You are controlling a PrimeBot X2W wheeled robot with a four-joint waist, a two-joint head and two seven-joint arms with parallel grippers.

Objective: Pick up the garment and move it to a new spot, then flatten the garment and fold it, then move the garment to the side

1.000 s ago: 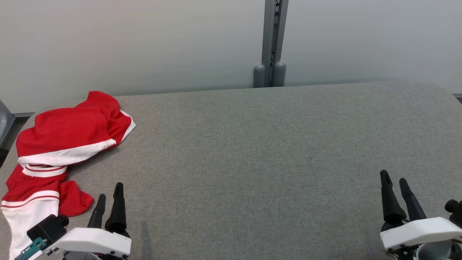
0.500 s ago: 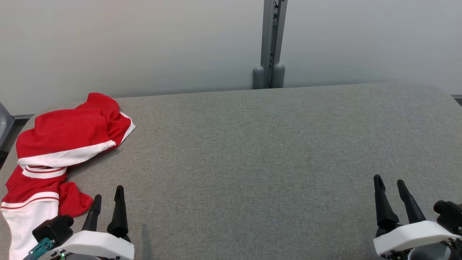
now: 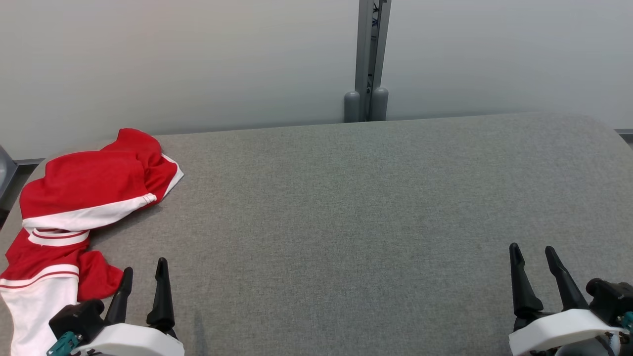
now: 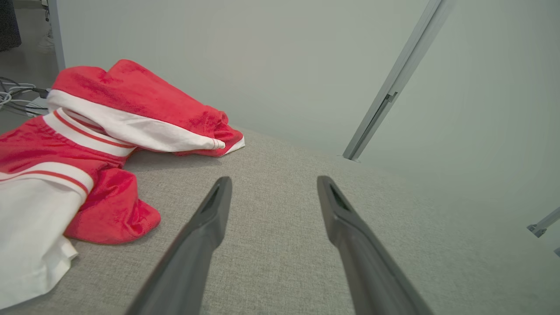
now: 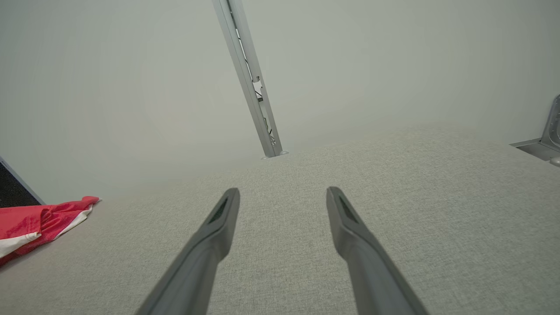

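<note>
The grey desk (image 3: 346,198) carries the crumpled red-and-white garment (image 3: 84,188), just left of and beyond the left claw (image 3: 144,266) and well apart from the right claw (image 3: 532,248). Both claws are spread, pinching nothing.

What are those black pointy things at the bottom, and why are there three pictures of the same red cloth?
Those are a robot's two hands, called grippers, each with two long dark fingers. One picture comes from a camera on the robot's head, looking down at a grey table. There the left gripper sits at the lower left and the right gripper at the lower right. The other two pictures come from small cameras on each wrist, looking along that gripper's own fingers. On the table lies a crumpled red and white garment, at the far left, close to the left gripper. Both grippers are open and hold nothing. Its job: pick the garment up, flatten and fold it.
</note>
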